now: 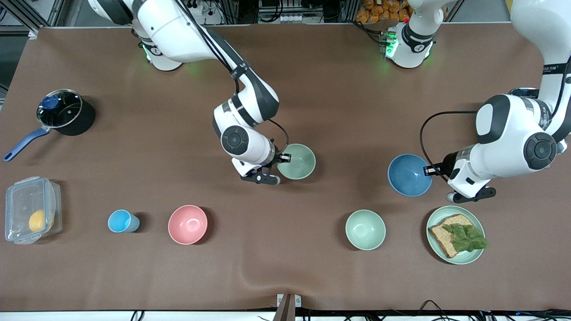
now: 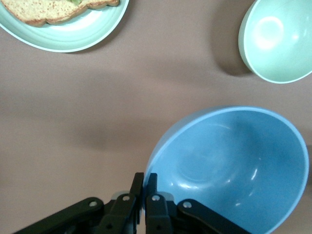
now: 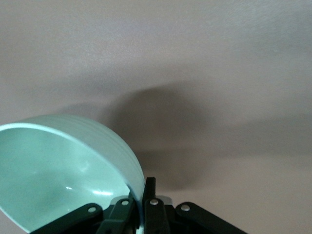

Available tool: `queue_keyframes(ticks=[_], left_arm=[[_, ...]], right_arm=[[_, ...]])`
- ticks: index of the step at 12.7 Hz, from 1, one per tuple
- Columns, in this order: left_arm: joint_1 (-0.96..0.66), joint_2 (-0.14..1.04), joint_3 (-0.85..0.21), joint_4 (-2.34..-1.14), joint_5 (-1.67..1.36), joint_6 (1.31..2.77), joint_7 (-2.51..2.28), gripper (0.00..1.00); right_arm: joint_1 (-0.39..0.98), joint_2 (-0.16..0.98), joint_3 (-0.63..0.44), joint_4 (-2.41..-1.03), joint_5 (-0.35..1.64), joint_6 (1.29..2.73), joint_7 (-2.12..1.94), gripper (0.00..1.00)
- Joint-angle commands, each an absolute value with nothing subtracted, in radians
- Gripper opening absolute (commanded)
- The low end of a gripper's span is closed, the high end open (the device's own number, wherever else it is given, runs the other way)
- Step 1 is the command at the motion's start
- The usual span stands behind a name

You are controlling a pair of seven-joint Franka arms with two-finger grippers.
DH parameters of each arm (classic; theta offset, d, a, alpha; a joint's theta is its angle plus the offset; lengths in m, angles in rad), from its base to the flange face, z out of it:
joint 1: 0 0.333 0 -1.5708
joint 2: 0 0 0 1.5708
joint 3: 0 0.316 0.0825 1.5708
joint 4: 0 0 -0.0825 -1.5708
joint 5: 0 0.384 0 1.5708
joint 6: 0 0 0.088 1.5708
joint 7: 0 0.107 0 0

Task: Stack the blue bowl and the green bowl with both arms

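The blue bowl (image 1: 409, 174) is toward the left arm's end of the table. My left gripper (image 1: 431, 170) is shut on its rim, one finger inside and one outside. In the left wrist view the blue bowl (image 2: 234, 161) hangs tilted from the left gripper (image 2: 145, 176). The green bowl (image 1: 296, 161) is near the table's middle. My right gripper (image 1: 283, 158) is shut on its rim. In the right wrist view the green bowl (image 3: 53, 170) tilts in the right gripper (image 3: 144, 184), its shadow on the cloth below.
A paler mint bowl (image 1: 365, 229) and a mint plate (image 1: 476, 256) with bread lie nearer the front camera than the blue bowl; both show in the left wrist view, the bowl (image 2: 282, 41) and the plate (image 2: 83, 31). A pink bowl (image 1: 188, 224), light-blue cup (image 1: 121, 221), plastic box (image 1: 31, 209) and pot (image 1: 64, 111) lie toward the right arm's end.
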State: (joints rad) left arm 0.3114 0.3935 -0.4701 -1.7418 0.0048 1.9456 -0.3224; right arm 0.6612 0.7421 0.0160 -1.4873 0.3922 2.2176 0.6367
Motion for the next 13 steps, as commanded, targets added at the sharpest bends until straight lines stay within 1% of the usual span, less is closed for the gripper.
queue_keyframes(ticks=[1,2,3,4,5,8,10,13], left_arm=[[0.311,0.382,-0.494,-1.701,-0.043,1.887,-0.379,0.0],[0.305,0.385,-0.497,-1.686,-0.051,1.878,-0.417,0.0],[0.281,0.388,-0.499,-1.678,-0.052,1.878,-0.449,0.0],[0.252,0.391,-0.497,-1.658,-0.054,1.878,-0.475,0.0],[0.227,0.409,-0.495,-1.635,-0.052,1.878,-0.507,0.0],[0.183,0.433,-0.494,-1.615,-0.052,1.879,-0.546,0.0],[0.172,0.454,-0.497,-1.579,-0.052,1.879,-0.584,0.0],[0.082,0.485,-0.488,-1.557,-0.046,1.881,-0.708,0.0]], right_arm=[[0.687,0.794,0.005,-1.474,0.417,2.29,0.657,0.0],[0.698,0.813,0.005,-1.474,0.416,2.319,0.657,0.11],[0.699,0.827,0.005,-1.473,0.407,2.333,0.655,0.39],[0.699,0.83,0.005,-1.473,0.403,2.335,0.649,0.78],[0.699,0.828,0.002,-1.471,0.403,2.333,0.652,1.0],[0.68,0.79,-0.005,-1.468,0.402,2.31,0.643,1.0],[0.622,0.724,-0.005,-1.456,0.405,2.171,0.634,1.0],[0.516,0.628,-0.002,-1.44,0.413,2.022,0.56,1.0]])
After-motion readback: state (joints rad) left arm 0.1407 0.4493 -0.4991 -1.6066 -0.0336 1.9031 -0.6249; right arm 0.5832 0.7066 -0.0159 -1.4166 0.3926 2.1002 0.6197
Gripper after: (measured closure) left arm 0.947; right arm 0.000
